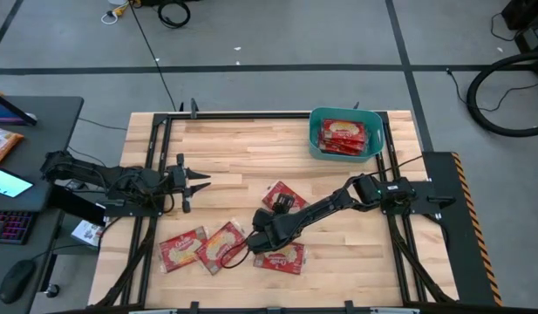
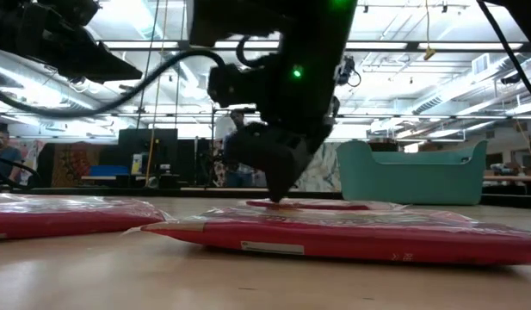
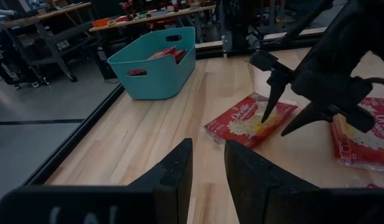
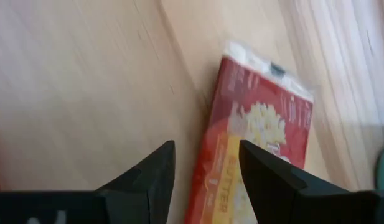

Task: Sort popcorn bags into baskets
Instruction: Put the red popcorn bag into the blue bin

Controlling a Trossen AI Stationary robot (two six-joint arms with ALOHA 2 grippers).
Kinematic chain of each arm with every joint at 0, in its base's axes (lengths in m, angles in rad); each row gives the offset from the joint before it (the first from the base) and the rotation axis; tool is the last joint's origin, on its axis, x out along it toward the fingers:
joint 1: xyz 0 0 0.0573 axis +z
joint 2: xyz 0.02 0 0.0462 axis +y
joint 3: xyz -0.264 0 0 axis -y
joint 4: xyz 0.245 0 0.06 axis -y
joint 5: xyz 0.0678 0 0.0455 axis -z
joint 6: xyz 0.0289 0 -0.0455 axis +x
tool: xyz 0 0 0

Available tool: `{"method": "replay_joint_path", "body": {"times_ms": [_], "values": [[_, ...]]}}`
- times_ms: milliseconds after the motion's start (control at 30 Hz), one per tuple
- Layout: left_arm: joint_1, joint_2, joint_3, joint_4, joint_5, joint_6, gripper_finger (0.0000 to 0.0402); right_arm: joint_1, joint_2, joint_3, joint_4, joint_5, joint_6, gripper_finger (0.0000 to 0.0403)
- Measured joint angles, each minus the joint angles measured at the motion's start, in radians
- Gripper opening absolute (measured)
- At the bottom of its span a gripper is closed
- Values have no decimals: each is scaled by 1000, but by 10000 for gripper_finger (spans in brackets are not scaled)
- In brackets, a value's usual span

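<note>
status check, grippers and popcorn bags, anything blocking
Right gripper open, low over the loose popcorn bags, nothing held. Left gripper empty, waiting at table's left side. Teal basket already holds some bags. Nothing in the way.

desk (image 1: pixel 51 109) | keyboard (image 1: pixel 11 227) | mouse (image 1: pixel 16 281) | orange packet (image 1: pixel 0 144)

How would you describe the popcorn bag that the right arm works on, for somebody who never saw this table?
Start at the teal basket in the table's far right corner. Toward the table's middle lies a lone red popcorn bag, beside the right gripper. The three others lie along the near edge.
</note>
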Motion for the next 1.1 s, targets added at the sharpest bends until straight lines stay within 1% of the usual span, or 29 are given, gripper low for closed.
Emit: {"method": "replay_joint_path", "body": {"times_ms": [167,400,567,767,900,1100], "values": [[0,0,0,0,0,0,98,0,3,-10,17,14,-10,183],[0,0,0,-1,0,0,98,0,5,-77,26,24,4,183],[0,0,0,-1,0,0,98,1,4,-101,-21,53,12,183],[0,0,0,-1,0,0,98,0,5,-104,-85,38,10,178],[0,0,0,-2,0,0,98,0,5,-122,-69,28,5,148],[0,0,0,-2,0,0,98,1,2,-160,-41,30,8,74]]}}
